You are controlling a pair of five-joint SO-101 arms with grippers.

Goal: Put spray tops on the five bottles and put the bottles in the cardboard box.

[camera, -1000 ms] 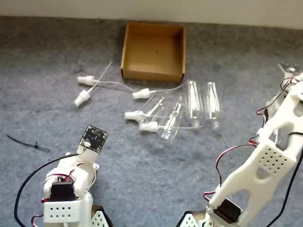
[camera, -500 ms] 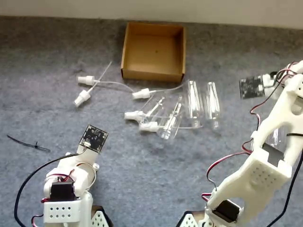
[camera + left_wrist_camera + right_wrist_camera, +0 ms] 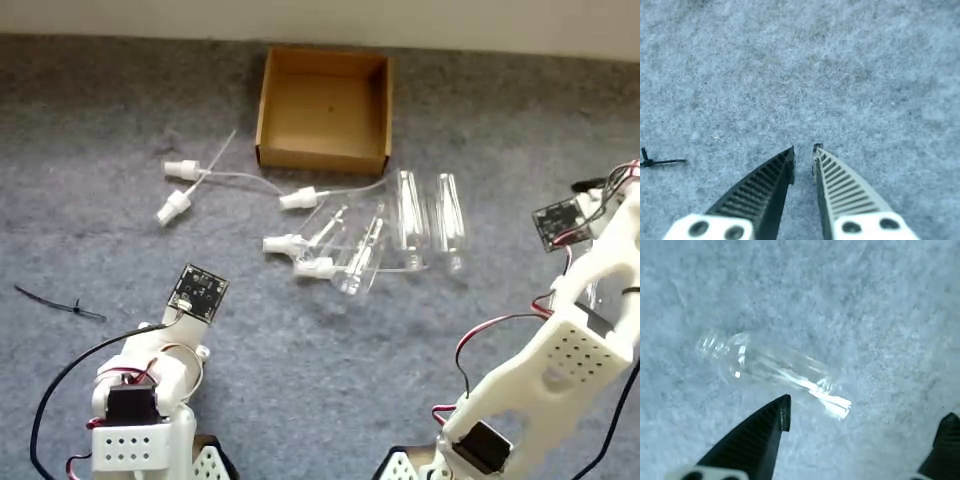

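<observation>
My left jaws are clenched on nothing, tips all but meeting, low over the bare grey worktop (image 3: 865, 75). A black cable tie (image 3: 660, 161) lies on the felt off to their side.

My right jaws are released, spread wide above a clear bottle (image 3: 770, 365) that lies on its side on the worktop, apart from both tips.

From above, the cardboard box (image 3: 325, 108) sits at the far edge. Just in front of it two bottles (image 3: 409, 220) lie side by side. Two more bottles (image 3: 362, 255) lie tilted next to them. Two spray tops (image 3: 284, 243) rest at the mouths of that tilted pair; I cannot tell whether they are seated. Three loose spray tops (image 3: 182, 168) lie near the box, their thin tubes trailing across the felt.
</observation>
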